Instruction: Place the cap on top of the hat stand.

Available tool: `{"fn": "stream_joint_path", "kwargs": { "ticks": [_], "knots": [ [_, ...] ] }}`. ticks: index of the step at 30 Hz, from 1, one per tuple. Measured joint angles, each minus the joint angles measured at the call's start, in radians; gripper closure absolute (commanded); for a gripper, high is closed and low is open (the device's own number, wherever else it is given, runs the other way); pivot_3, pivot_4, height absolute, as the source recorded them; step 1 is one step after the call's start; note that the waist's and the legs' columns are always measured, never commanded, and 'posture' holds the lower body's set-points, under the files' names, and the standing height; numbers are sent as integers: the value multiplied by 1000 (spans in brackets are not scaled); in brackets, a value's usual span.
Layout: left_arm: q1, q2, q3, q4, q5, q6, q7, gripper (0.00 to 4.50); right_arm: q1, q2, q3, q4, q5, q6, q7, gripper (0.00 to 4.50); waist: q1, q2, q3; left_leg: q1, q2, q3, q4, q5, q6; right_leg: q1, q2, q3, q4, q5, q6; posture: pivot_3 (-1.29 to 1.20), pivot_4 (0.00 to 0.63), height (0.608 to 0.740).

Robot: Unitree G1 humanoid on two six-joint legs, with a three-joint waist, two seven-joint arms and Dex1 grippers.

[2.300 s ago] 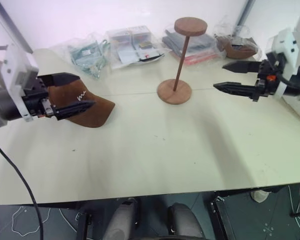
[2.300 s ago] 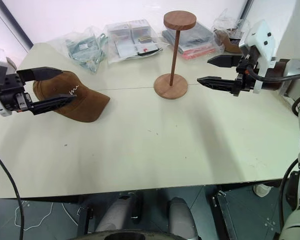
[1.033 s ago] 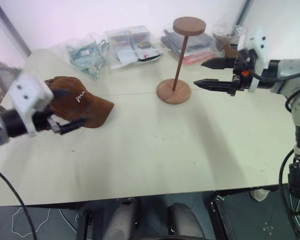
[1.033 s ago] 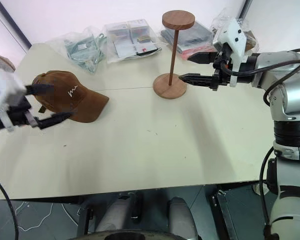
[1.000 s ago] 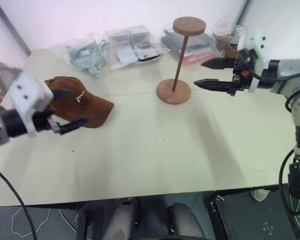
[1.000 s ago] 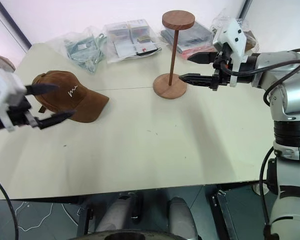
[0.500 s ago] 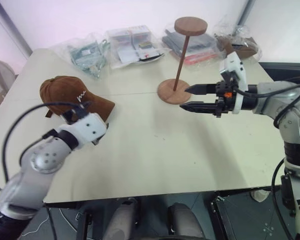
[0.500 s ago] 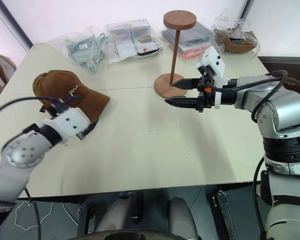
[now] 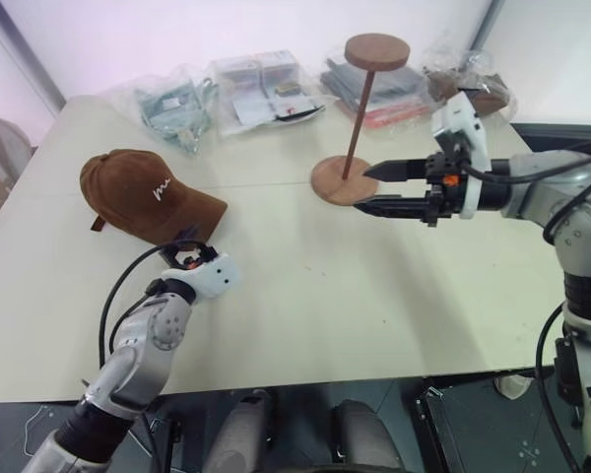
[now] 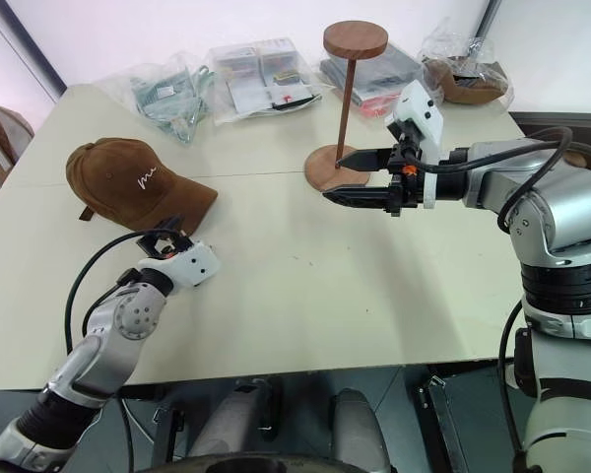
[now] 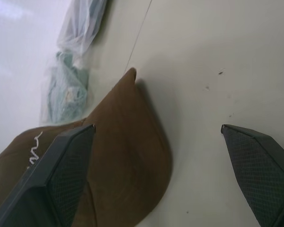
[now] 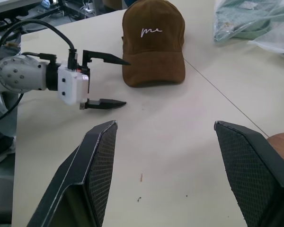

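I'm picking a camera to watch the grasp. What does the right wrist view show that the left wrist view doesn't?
Right wrist view alone: the whole cap with its white script, the open left gripper at the brim's side, and the base edge of the hat stand. Left wrist view alone: the brim close up, with one finger overlapping it. Both: the cap, the table and the green bagged packets.
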Motion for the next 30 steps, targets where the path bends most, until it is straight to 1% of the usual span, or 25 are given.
{"fn": "stream_joint_path", "kwargs": {
  "ticks": [7,15,20,30],
  "knots": [
    [-43,-69,2,113,55,-48,83,12,-8,0,0,-1,0,5,-1,1145,16,0,0,1,0,0,1,0,0,0,0,0,2,0,0,0,150,740],
    [-52,-129,17,196,76,-66,179,12,-25,0,0,-1,0,5,-3,1145,17,1,-2,2,0,0,2,0,0,0,0,0,5,0,0,0,150,740],
    [-64,-151,33,246,82,-67,240,12,-33,-2,0,-1,-1,5,-3,1145,15,2,-4,3,0,0,1,0,0,0,0,0,5,0,0,0,150,740],
    [-68,-152,70,293,81,-68,279,12,-44,-1,1,-1,-3,2,-5,1145,7,3,-5,3,0,0,1,0,0,-1,1,1,5,0,0,0,150,740]
  ]
}}
